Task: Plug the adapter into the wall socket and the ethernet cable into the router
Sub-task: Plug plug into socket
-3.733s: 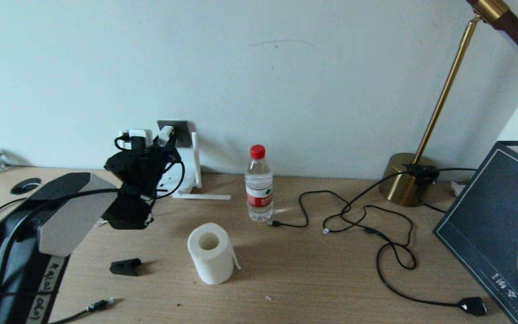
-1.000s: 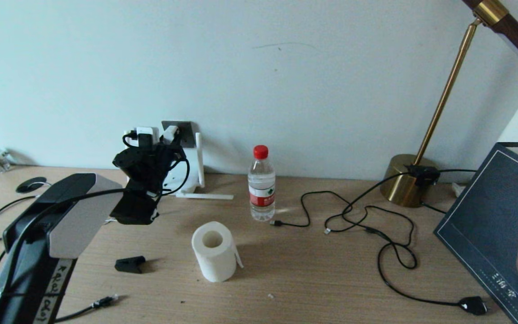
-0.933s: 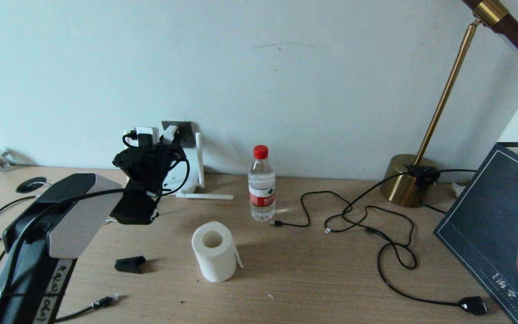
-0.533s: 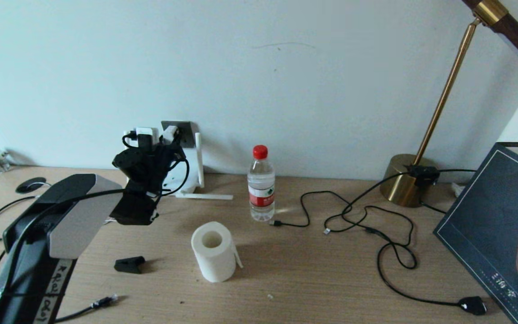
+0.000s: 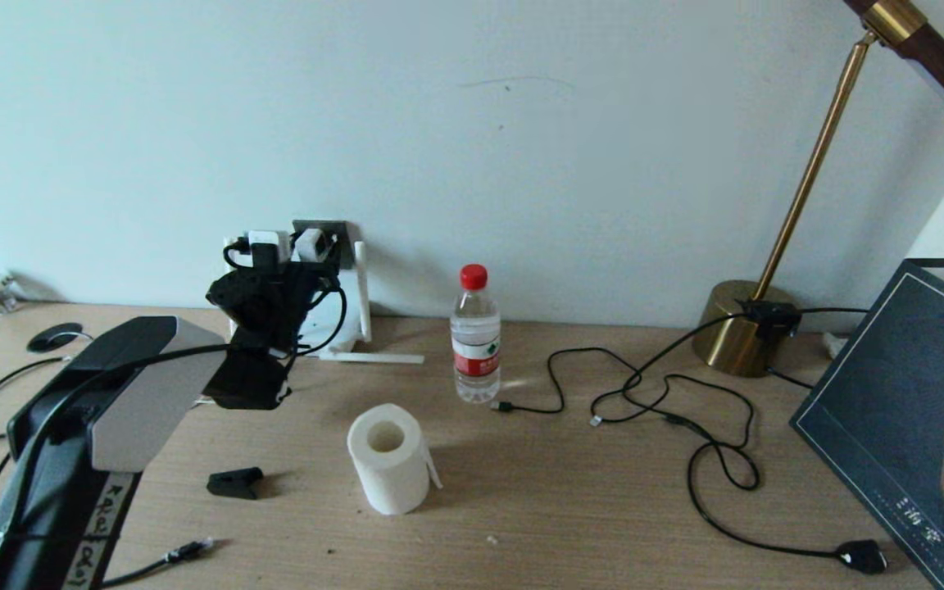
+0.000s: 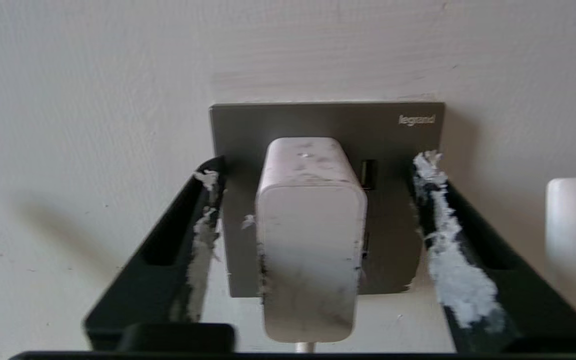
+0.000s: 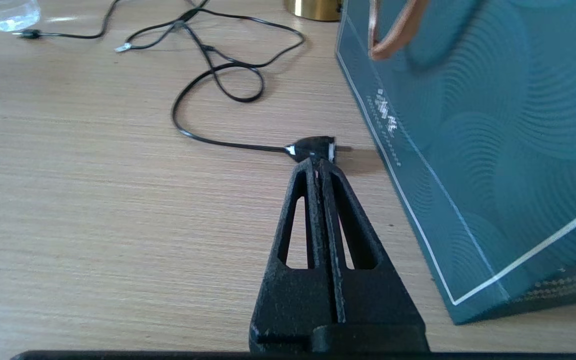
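While seated in the wall socket, the adapter sits between the left tool's spread fingers

The adapter sits in the wall socket between my left hand fingers, router below it on the worktop, water bottle to its right, paper roll in front, ethernet cable nearest me.

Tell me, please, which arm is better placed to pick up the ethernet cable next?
Probably the left. Its end effector is open around the adapter seated in the wall socket, and the ethernet cable lies on that side. The right end effector sits shut beside the gift bag.
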{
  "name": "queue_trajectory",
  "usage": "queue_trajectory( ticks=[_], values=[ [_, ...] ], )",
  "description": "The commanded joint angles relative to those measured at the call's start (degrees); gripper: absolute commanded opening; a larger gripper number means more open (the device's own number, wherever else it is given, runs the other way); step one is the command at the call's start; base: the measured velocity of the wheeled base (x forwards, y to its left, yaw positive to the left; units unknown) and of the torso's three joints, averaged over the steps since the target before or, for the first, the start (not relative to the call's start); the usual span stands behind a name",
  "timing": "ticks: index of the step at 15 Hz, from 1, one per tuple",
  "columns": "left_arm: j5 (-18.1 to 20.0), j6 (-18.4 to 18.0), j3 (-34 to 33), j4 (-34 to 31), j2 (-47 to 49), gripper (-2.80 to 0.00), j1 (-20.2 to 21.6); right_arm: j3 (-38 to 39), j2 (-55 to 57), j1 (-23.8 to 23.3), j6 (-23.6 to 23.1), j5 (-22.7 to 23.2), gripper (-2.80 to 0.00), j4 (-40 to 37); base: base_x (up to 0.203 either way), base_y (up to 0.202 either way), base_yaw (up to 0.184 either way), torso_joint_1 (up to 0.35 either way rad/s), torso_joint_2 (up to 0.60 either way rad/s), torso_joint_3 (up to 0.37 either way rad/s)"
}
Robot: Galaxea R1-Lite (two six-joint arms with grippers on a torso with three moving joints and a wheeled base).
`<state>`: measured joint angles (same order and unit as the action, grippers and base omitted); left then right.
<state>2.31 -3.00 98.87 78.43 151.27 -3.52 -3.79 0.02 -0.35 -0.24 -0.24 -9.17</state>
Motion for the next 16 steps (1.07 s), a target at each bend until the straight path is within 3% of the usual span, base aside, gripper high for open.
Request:
queue_trajectory(
  ticks=[1, 5, 16],
  values=[
    [-0.2, 0.0, -0.2, 0.5, -0.2, 0.00, 0.0, 0.0, 0.1, 0.0, 0.0, -0.1, -2.80, -0.1, 0.000, 0.000, 0.000, 0.000, 0.00, 0.000],
    [-0.2, -0.1, -1.7, 2.2, -0.7, 0.00, 0.0, 0.0, 0.0, 0.0, 0.0, 0.0, -2.80, -0.1, 0.000, 0.000, 0.000, 0.000, 0.00, 0.000],
    [0.1, 0.1, -23.3, 8.8, -16.6, 0.00, 0.0, 0.0, 0.1, 0.0, 0.0, 0.0, -2.80, -0.1, 0.000, 0.000, 0.000, 0.000, 0.00, 0.000]
  ],
)
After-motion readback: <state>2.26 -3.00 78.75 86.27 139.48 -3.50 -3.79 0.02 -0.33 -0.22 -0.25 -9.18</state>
